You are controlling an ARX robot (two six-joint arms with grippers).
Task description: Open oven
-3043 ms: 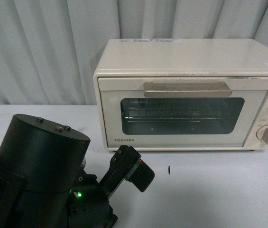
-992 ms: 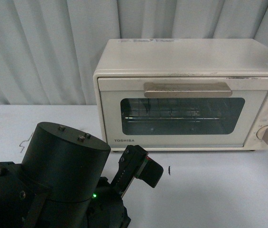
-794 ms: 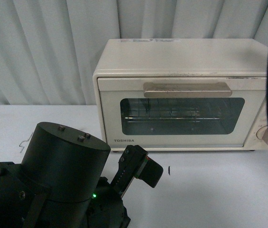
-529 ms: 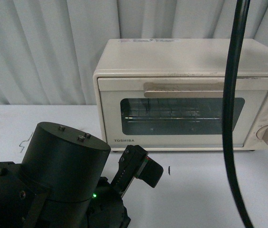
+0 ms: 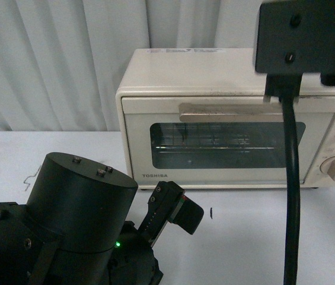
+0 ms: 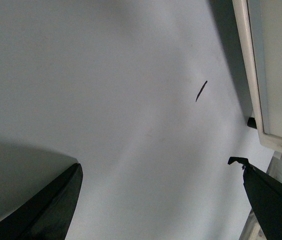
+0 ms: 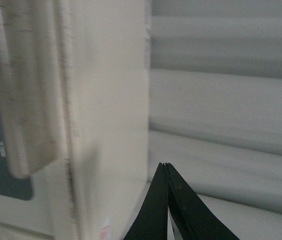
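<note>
The oven (image 5: 214, 77) stood door shut on the desk (image 5: 244, 237), ahead and to my right. My right arm (image 5: 303, 35) and its cable (image 5: 292, 196) hid its upper right corner and most of one knob. My right gripper (image 7: 165, 172) was pressed together, in a blurred view. My left gripper (image 6: 155, 165) was spread above the desk.

White table (image 5: 256, 237) w/ cream oven (image 5: 214, 77) standing at rear, door shut. Small dark mark (image 5: 212, 212) just in front. Thin squiggle (image 5: 29, 177) far L.

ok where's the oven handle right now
Front view: the handle runs along the top of the oven door, above the window, its right end behind a black cable.
</note>
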